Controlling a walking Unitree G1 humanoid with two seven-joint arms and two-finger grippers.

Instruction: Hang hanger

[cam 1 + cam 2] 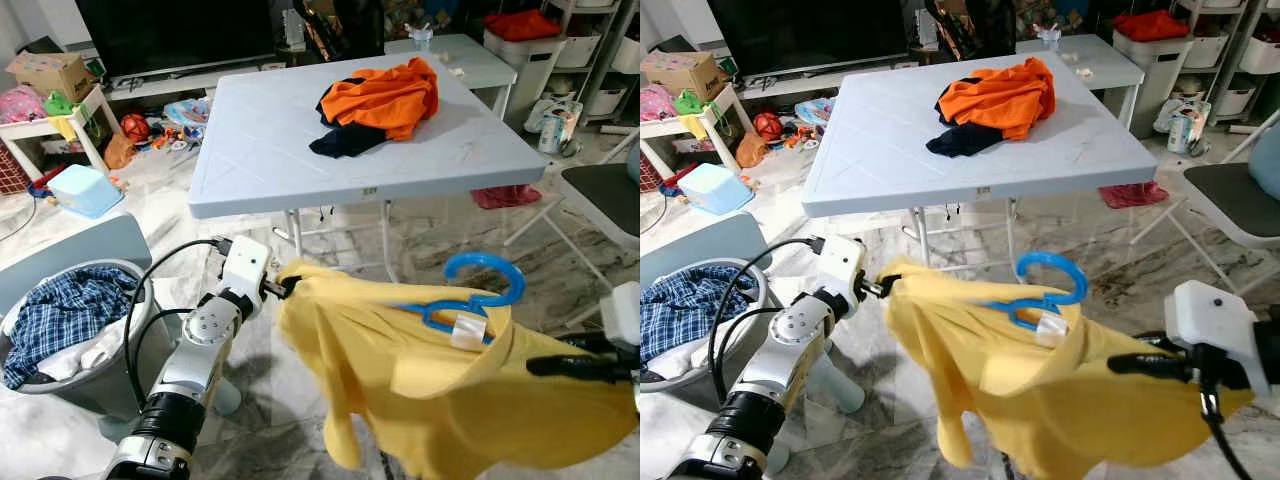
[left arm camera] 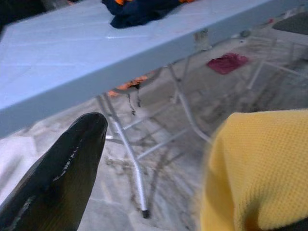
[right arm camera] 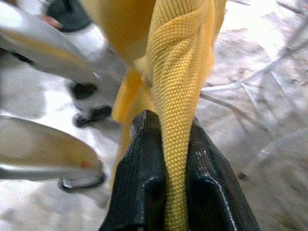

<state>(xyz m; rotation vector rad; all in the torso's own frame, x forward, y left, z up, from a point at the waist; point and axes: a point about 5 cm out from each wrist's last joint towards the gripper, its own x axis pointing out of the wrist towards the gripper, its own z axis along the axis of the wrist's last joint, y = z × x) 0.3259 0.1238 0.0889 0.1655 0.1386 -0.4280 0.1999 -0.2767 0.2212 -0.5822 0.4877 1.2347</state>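
- Left eye view: a yellow shirt (image 1: 430, 380) is held stretched in the air between the two grippers, in front of and below a pale blue folding table (image 1: 260, 150).
- A blue hanger (image 1: 470, 295) is seated inside the shirt's neck opening. Its hook rises above the collar, and a white label (image 1: 468, 332) is seen just below the hook.
- The left gripper (image 1: 288, 283) is placed at the shirt's left edge, near the table's front legs. In the left wrist view, one black finger (image 2: 57, 178) is seen apart from the yellow cloth; whether the fingers are pinched on the shirt cannot be told from the pictures.
- The right gripper (image 3: 175, 192) is located at the shirt's right side. In the right wrist view, its two black fingers are pressed together on a folded strip of the yellow knit cloth.
- An orange garment (image 1: 385, 95) is laid on the table top, over a dark navy garment (image 1: 345, 140).
- A grey laundry basket (image 1: 100, 375) is positioned on the floor to the robot's left, and a blue checked shirt (image 1: 60, 315) is contained in it.
- A folding chair (image 1: 605, 195) with a dark seat is found to the right of the table.
- A red cloth (image 1: 505, 195) is seen lying on the marble floor beyond the table's right corner.
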